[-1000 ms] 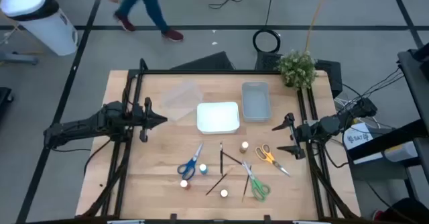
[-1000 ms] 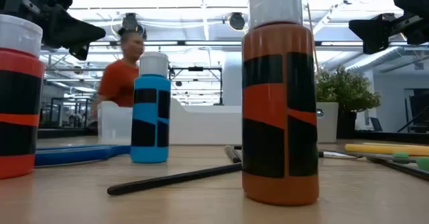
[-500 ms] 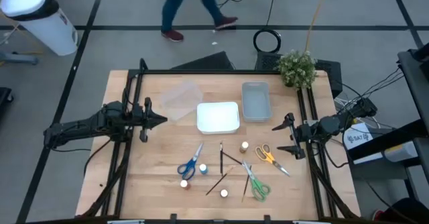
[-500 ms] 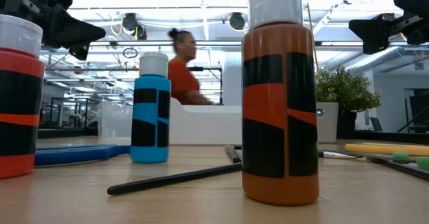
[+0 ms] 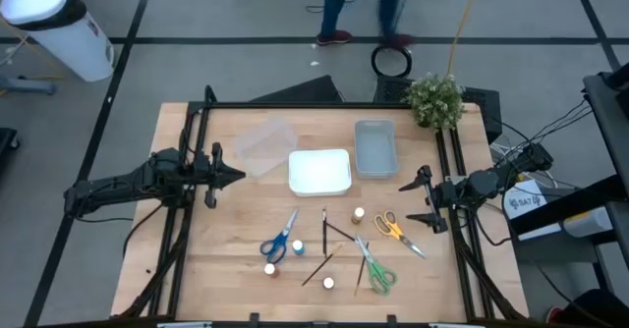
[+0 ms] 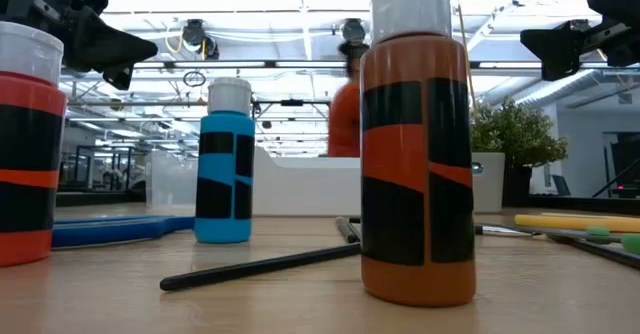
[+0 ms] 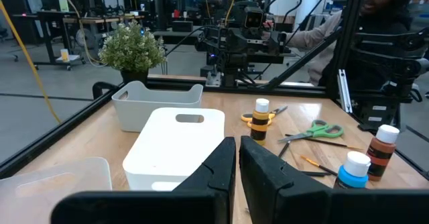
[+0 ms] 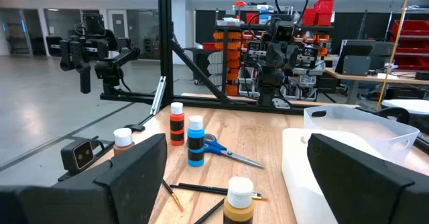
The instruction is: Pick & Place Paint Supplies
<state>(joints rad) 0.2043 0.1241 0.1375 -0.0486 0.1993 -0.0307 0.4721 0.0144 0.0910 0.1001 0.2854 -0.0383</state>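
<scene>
Left claw clenched, holding nothing, at tabletop left; right claw spread wide, empty, beside orange-handled scissors.

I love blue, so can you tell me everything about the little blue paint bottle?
The blue paint bottle is small and round, like plastic, with a white cap on top and black patches across its bright blue side. It stands upright on the wooden table, closed, and nothing is holding it. From above its cap shows with a little blue around it. It stands right beside the blue-handled scissors; I cannot tell if they touch. A red bottle stands close by.
</scene>
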